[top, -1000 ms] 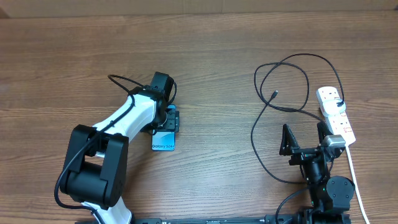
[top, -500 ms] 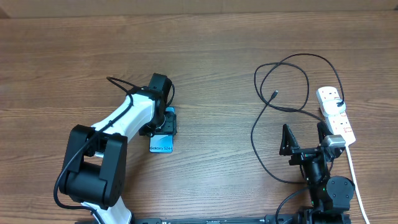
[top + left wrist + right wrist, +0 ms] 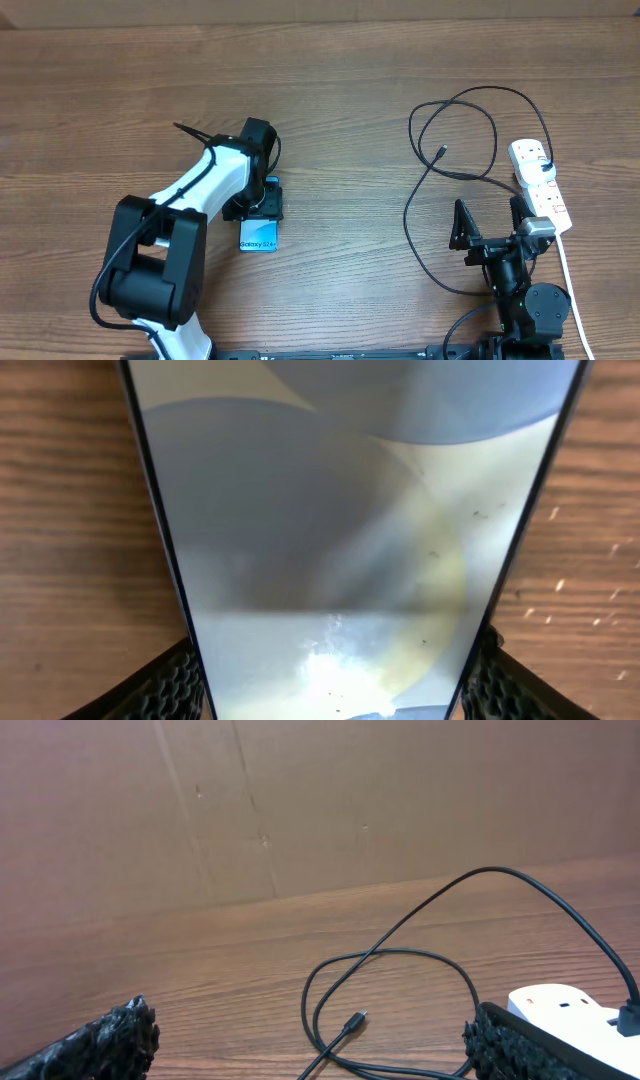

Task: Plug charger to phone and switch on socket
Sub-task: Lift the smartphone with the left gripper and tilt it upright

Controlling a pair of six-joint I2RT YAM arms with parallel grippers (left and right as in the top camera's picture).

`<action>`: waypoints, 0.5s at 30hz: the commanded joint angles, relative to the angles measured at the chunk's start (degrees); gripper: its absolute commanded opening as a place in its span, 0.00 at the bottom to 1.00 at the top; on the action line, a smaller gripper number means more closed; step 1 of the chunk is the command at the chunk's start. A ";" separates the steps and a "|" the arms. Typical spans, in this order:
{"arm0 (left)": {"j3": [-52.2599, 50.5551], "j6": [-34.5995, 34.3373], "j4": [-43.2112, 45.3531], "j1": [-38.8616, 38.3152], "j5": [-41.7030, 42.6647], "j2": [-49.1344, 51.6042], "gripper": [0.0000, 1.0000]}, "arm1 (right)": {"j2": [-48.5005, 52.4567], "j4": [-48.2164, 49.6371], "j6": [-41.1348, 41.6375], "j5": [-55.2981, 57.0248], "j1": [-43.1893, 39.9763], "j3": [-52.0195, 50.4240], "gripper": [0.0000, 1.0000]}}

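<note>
Overhead: the left pincer clamps the slim, glossy phone, which juts out from under it on the wood-grain desk. The right pincer gapes empty; ahead of it the thin looped charger lies loose, its connector unplugged. White plastic socket beside it; switching remains.

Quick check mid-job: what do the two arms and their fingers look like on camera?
Left arm: white links, black joints, with a thin black cable looping along it. Right arm: black, with a small grey box near the wrist. Both sets of fingers are black with a rough, knobbly texture.
</note>
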 commanded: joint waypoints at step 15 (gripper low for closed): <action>11.67 -2.60 -7.37 0.22 9.35 1.20 0.57 | -0.61 0.20 -0.26 -0.09 0.22 -0.59 1.00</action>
